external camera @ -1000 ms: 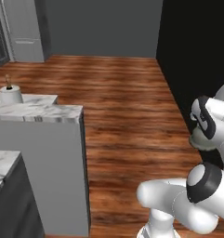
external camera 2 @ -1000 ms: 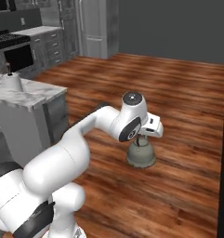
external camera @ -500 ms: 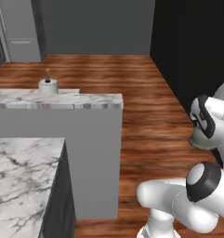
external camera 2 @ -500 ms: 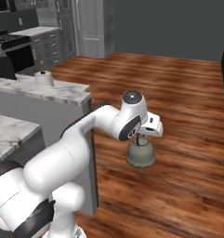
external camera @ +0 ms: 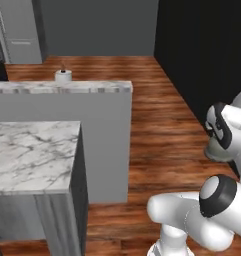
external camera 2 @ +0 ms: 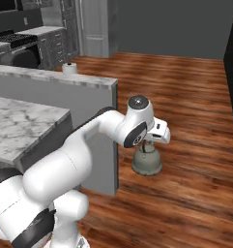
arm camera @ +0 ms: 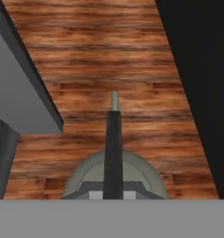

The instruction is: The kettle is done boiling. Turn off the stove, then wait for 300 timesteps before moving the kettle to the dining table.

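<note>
Kettle (external camera 2: pixel 147 161) hangs by its handle from clenched pincer (external camera 2: pixel 148 145), carried low over wood floor, just off end corner of marble table (external camera 2: pixel 31 121), awaiting set-down.

the kettle (external camera 2: pixel 147 161) hangs directly under the gripper (external camera 2: pixel 148 145), above the wood floor (external camera 2: pixel 195 121). the dining table (external camera 2: pixel 21 123) lies to the gripper's left, the separate counter behind it carrying a paper towel roll (external camera: pixel 63 75). the stove (external camera 2: pixel 16 43) stands far beyond the table.

kettle (external camera 2: pixel 147 161) dull matt metal; dining table (external camera: pixel 32 155) polished veined marble.
</note>
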